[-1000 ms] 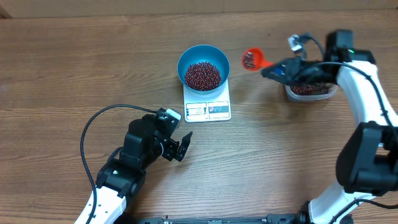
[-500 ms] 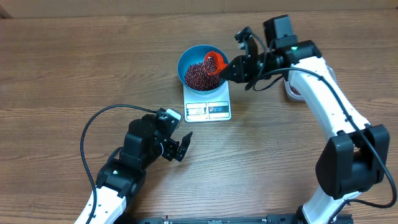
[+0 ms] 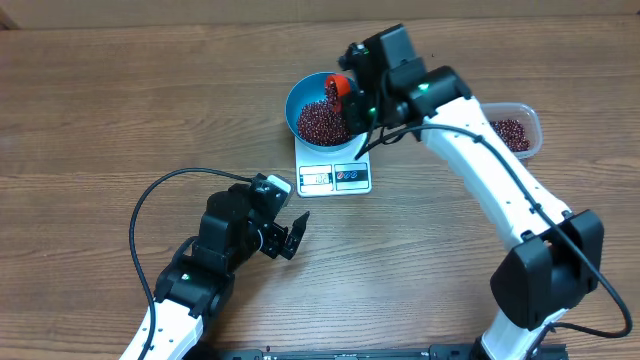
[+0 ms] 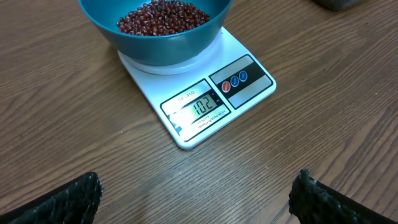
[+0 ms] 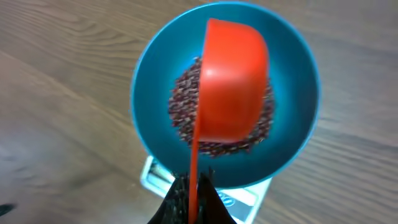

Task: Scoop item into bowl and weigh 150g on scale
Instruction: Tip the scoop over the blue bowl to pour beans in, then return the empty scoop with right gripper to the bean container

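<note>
A bright blue bowl (image 3: 292, 100) stands on the white scale (image 3: 335, 178) and holds a pile of dark red-brown beans (image 3: 318, 122). My right gripper (image 3: 354, 112) is over the bowl's right side, shut on the thin handle of an orange-red scoop (image 3: 338, 87). In the right wrist view the scoop (image 5: 233, 81) is turned mouth-down above the beans (image 5: 183, 102), its handle pinched in the gripper (image 5: 193, 186). The scale (image 4: 205, 106) reads 102 in the left wrist view. My left gripper (image 4: 199, 202) is open over bare table, in front of the scale.
A clear plastic tub (image 3: 530, 118) with more beans stands at the right, behind the right arm. The left arm's black cable (image 3: 165, 185) loops over the table on the left. The right arm stretches across the table from the lower right.
The right arm swung the scoop from the tub leftward to over the bowl and tipped it mouth-down. The tub now shows. The left arm has not moved.
</note>
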Robot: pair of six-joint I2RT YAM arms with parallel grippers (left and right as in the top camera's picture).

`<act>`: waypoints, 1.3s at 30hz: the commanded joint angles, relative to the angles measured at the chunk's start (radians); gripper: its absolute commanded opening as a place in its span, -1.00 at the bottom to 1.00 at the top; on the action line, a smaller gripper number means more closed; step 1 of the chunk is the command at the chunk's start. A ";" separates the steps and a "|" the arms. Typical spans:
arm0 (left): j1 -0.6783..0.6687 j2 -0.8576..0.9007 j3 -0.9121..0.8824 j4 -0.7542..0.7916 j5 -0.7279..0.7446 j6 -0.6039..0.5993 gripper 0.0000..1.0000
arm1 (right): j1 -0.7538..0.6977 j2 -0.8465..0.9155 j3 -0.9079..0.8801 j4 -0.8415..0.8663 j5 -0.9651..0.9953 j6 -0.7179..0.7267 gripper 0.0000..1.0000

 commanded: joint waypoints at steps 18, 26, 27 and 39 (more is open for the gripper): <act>-0.002 0.001 -0.007 0.002 0.008 -0.002 0.99 | 0.241 -0.001 0.039 -0.008 0.700 -0.115 -0.93; -0.002 0.001 -0.007 0.002 0.008 -0.002 0.99 | 0.203 -0.027 0.039 -0.018 0.534 -0.115 -0.93; -0.002 0.001 -0.007 0.003 0.008 -0.002 0.99 | 0.191 -0.035 0.040 -0.023 0.511 -0.114 -0.93; -0.002 0.001 -0.007 0.003 0.008 -0.002 0.99 | -0.177 -0.214 0.040 -0.189 0.160 -0.045 -0.93</act>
